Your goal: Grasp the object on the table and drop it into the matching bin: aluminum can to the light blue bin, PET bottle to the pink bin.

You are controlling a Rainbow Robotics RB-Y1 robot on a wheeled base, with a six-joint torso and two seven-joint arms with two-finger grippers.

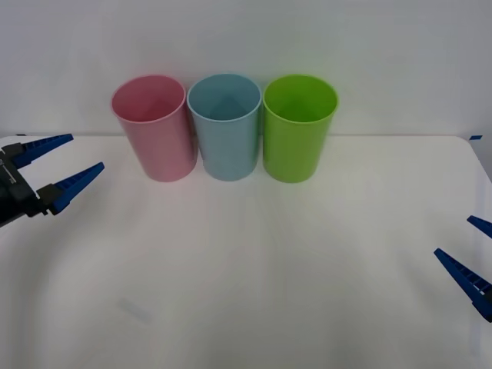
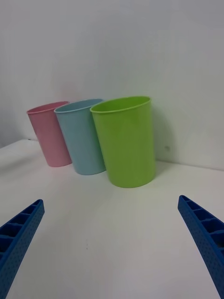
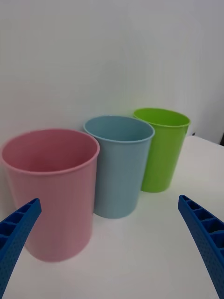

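**Blue fingers spread wide, three bins lined up at the back**

Blue ribbed fingers mark the nearest things we see. Our right gripper (image 1: 475, 257) hangs at the right edge of the white table (image 1: 254, 292), low and near the front, its two fingers set wide apart with nothing between them. Our left gripper (image 1: 63, 164) sits a little farther back at the left edge, also spread wide and holding nothing, pointing in toward the bins.

Between the two grippers the tabletop is plain white; we cannot find the aluminum can on it, and we cannot see into the bottom of any bin.

Farther back, close to the pale wall, three tumbler-shaped bins stand upright in a tight row. The pink bin (image 1: 152, 127) is on the left, nearest our left gripper. The light blue bin (image 1: 225, 125) stands in the middle, just beside the pink one, and the lime green bin (image 1: 298, 127) is on the right, touching or almost touching the blue.
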